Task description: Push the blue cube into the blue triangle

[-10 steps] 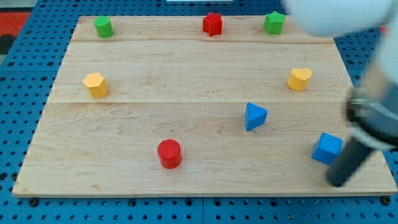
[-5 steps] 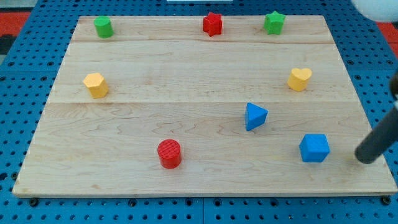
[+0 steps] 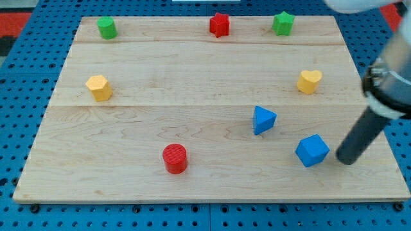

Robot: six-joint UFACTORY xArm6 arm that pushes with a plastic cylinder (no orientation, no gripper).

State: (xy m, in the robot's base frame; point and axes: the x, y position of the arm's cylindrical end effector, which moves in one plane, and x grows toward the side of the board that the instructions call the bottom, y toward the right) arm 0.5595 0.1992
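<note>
The blue cube (image 3: 312,150) sits on the wooden board (image 3: 192,83) at the view's lower right, turned at an angle. The blue triangle (image 3: 262,120) lies up and to the left of it, a short gap apart. My tip (image 3: 345,160) is just right of the blue cube, close to its right side; whether it touches the cube I cannot tell. The dark rod rises from the tip toward the view's upper right.
A red cylinder (image 3: 174,158) stands at the lower middle. A yellow heart (image 3: 309,81) is at the right, a yellow hexagon (image 3: 98,87) at the left. Along the top edge are a green block (image 3: 106,27), a red star (image 3: 219,25) and a green star (image 3: 283,24).
The blue cube has slid left and slightly up toward the blue triangle and has rotated. My tip swung out to the right, then came back left to the cube's right side.
</note>
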